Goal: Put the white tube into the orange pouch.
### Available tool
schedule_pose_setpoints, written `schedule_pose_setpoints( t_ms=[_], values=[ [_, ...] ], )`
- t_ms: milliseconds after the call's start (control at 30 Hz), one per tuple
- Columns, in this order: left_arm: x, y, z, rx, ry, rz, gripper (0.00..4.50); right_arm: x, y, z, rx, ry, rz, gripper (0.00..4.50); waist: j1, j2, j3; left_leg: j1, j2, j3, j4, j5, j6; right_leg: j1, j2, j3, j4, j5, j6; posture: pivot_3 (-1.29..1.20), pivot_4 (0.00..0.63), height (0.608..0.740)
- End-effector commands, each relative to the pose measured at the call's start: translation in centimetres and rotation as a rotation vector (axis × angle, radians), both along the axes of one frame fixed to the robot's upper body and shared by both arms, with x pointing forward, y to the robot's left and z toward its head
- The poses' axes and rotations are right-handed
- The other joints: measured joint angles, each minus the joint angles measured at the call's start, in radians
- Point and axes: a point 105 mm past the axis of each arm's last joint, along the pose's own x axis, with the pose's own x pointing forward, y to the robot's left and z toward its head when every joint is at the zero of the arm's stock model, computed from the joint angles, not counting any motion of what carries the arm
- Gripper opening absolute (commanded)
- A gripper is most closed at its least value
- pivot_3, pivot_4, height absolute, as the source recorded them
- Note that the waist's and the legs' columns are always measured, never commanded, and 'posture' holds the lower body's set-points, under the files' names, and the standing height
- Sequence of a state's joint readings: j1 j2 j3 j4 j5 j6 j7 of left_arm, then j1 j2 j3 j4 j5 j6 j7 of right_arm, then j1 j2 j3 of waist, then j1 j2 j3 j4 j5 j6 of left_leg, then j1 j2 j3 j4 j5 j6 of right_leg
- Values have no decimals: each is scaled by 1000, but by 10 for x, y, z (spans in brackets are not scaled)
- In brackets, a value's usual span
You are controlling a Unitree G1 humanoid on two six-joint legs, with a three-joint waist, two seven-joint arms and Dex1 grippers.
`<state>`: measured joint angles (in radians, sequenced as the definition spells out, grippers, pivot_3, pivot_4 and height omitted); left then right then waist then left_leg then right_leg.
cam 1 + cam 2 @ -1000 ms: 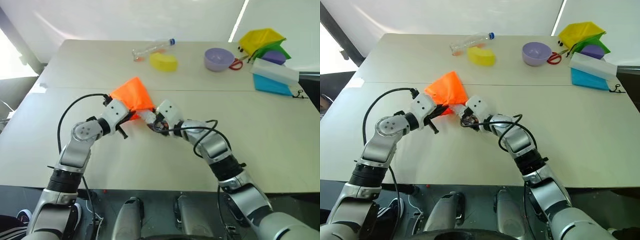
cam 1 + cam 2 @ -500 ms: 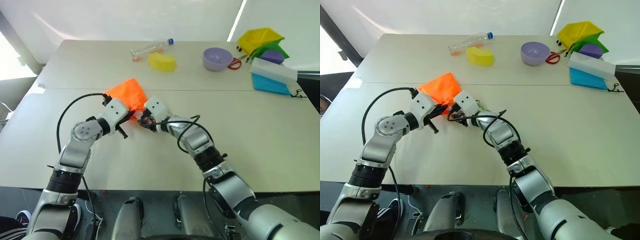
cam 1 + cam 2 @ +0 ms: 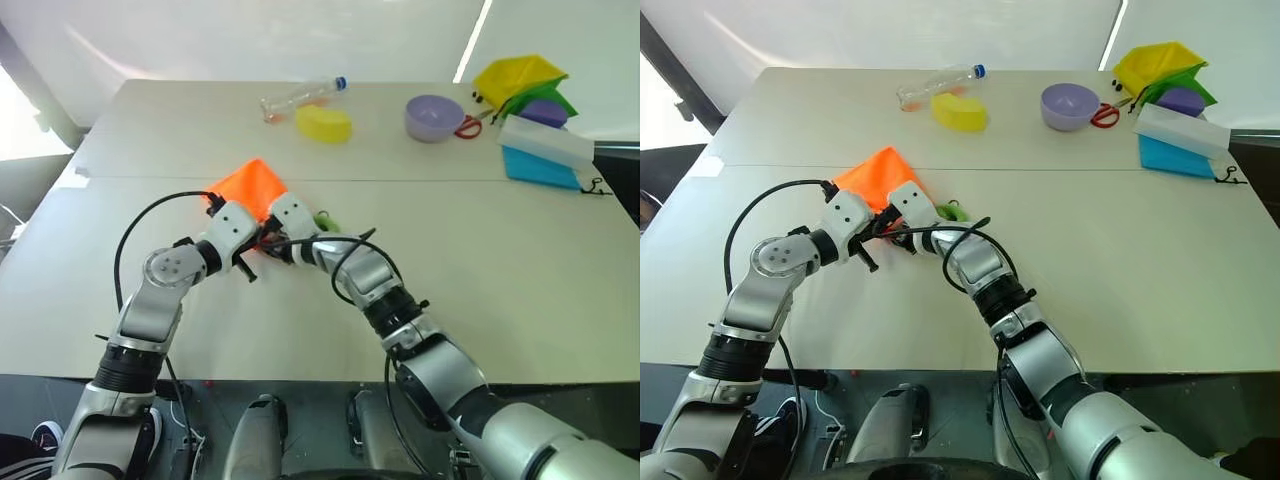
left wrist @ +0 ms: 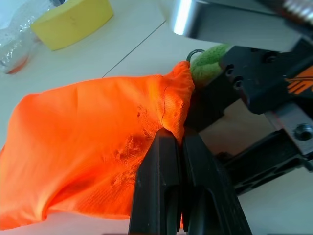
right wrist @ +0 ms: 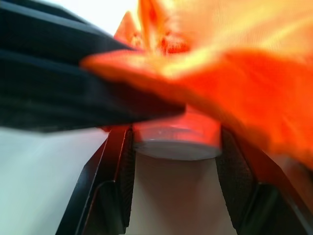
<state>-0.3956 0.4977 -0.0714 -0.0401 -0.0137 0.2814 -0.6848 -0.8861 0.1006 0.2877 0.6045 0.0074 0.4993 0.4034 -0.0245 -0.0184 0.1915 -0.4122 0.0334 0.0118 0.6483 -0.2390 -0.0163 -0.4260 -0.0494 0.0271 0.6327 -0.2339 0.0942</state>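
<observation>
Gripping the white tube (image 5: 176, 134), right gripper (image 5: 173, 161) meets orange pouch (image 4: 93, 147).

far edge: clear bottle (image 3: 303, 96) | yellow sponge (image 3: 324, 123) | purple bowl (image 3: 436, 117) | possibly scissors (image 3: 472, 126)

Your left gripper (image 4: 180, 147) pinched closed on the orange pouch (image 4: 88, 147) rim, arm bent inward, your right gripper (image 5: 176, 147) clamping the white tube (image 5: 176, 166) between its fingers, arm reaching across, both wrists nearly touching
</observation>
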Motion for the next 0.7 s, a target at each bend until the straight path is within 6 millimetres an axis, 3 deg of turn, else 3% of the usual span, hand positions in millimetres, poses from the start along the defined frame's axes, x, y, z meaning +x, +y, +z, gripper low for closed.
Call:
schedule_pose_setpoints(
  t_ms=[33, 233, 400, 433, 700],
  values=[
    [-3, -6, 9, -8, -46, -22, 0, -3, 18, 21, 49, -72, 68, 1789, 0, 0, 0, 0, 0, 0, 0, 0, 0, 0, 0, 0, 0, 0, 0, 0, 150, 740],
    [-4, -5, 7, -10, -40, -15, 0, -6, 21, 22, 91, -68, 93, 1789, -9, 0, 0, 0, 0, 0, 0, 0, 0, 0, 0, 0, 0, 0, 0, 0, 150, 740],
    [-3, -3, 5, -10, -35, -9, 0, -12, 22, 21, 114, -34, 127, 4258, -19, 0, 0, 0, 0, 0, 0, 0, 0, 0, 0, 0, 0, 0, 0, 0, 150, 740],
    [-3, -2, 4, -7, -35, -8, 0, -12, 19, 22, 120, -34, 137, 4443, -19, 0, 0, 0, 0, 0, 0, 0, 0, 0, 0, 0, 0, 0, 0, 0, 150, 740],
    [-5, 2, 0, 5, -20, -6, 0, -25, -22, 29, 97, -37, 192, 4443, -17, 0, 0, 0, 0, 0, -1, 0, 0, 0, 0, 0, 0, 0, 0, 0, 150, 740]
  ],
)
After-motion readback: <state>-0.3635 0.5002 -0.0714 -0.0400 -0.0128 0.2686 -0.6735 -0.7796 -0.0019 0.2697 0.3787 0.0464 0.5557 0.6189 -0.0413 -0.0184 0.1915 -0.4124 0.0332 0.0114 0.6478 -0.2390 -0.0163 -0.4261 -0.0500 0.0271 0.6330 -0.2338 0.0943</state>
